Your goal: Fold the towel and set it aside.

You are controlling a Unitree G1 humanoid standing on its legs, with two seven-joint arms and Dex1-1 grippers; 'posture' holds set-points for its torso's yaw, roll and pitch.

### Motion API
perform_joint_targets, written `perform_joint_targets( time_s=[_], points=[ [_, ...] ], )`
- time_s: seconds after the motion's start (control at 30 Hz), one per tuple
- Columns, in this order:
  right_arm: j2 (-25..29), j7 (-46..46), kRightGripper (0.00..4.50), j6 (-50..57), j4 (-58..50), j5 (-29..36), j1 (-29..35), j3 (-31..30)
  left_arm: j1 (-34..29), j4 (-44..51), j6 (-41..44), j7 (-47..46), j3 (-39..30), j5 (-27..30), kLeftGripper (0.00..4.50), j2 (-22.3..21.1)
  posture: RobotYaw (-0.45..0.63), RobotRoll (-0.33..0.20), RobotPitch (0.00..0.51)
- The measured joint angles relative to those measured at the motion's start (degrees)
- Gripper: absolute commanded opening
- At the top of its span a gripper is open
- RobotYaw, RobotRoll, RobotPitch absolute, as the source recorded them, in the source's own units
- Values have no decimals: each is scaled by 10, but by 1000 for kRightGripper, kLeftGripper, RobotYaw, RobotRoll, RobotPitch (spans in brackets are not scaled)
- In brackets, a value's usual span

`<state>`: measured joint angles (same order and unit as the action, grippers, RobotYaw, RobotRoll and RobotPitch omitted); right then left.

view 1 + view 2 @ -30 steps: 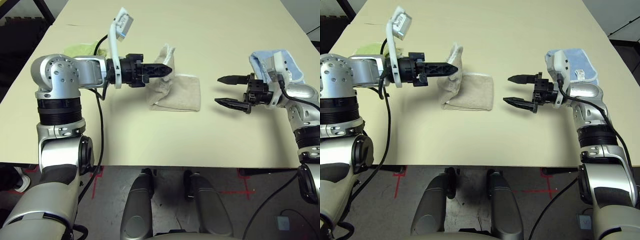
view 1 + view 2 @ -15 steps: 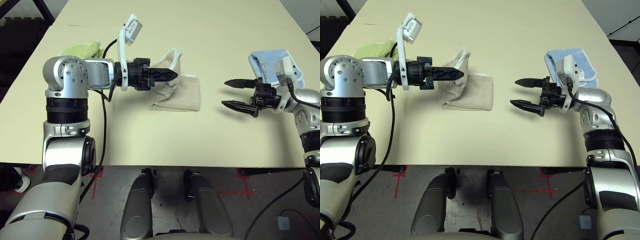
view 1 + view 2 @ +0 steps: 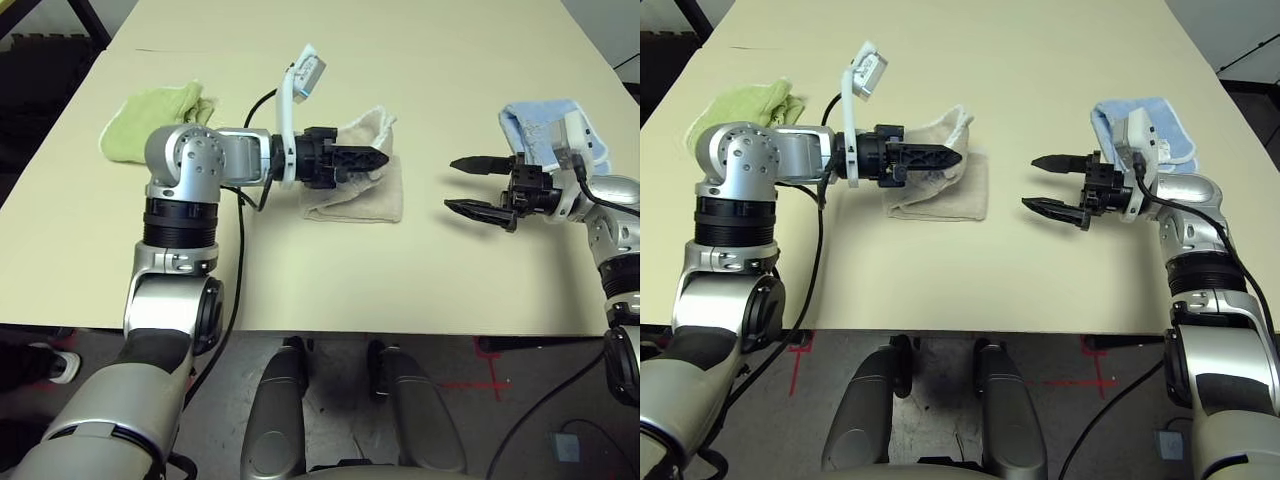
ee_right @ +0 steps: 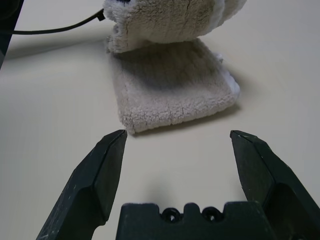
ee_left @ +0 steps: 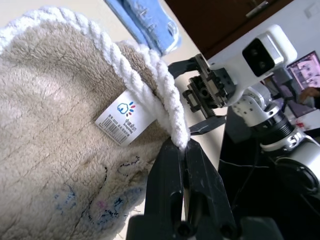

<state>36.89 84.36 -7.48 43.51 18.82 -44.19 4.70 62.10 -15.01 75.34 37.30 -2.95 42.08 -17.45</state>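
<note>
Here, item one: beige terry towel (image 3: 360, 190) with white corded edging, lying near the middle of the table (image 3: 330, 280), closer to its left half. Its lower layer lies flat; the upper layer is lifted and carried rightward over it. The white care tag (image 5: 126, 116), seen in the left wrist view, bears a small swan-like mark with blue and red-yellow dabs above a barcode and fine print too small to read. Faint blue and pink embroidery shows on the pile below the tag.

Left gripper (image 3: 375, 158): forearm stretched level across the table from the left, fingers pressed together on the towel's corded edge, holding that edge raised above the flat layer.

Right gripper (image 3: 470, 186): forearm reaching in from the right edge, pointing toward the towel, well apart from it, fingers (image 4: 102, 172) spread wide with nothing between them, hovering over bare table.

Lime-green towel (image 3: 150, 115): bunched near the far left edge.

Light blue towel (image 3: 545, 125): near the right edge, behind the right wrist.
</note>
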Motion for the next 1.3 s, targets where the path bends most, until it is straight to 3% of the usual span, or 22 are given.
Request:
perform_joint_targets(
  time_s=[0.23,0.9,1.1,1.27,1.3],
  points=[
    [-9,10,4500,-34,40,-8,-5,0,-8,-36,-26,0,19,-31,46,18,-49,0,257],
    [-13,32,4500,-97,125,-26,-27,0,-23,-35,-14,6,45,-40,46,46,-61,0,253],
    [-13,37,4500,-99,122,-25,-27,0,-26,-32,-55,31,65,-55,2245,22,-54,0,255],
    [-13,46,4500,-83,107,-24,-28,0,-21,3,-160,206,75,-61,4293,-125,-46,0,253],
    [-13,46,4500,-79,105,-24,-29,0,-15,9,-167,236,79,-61,4482,-150,-38,0,253]
  ],
)
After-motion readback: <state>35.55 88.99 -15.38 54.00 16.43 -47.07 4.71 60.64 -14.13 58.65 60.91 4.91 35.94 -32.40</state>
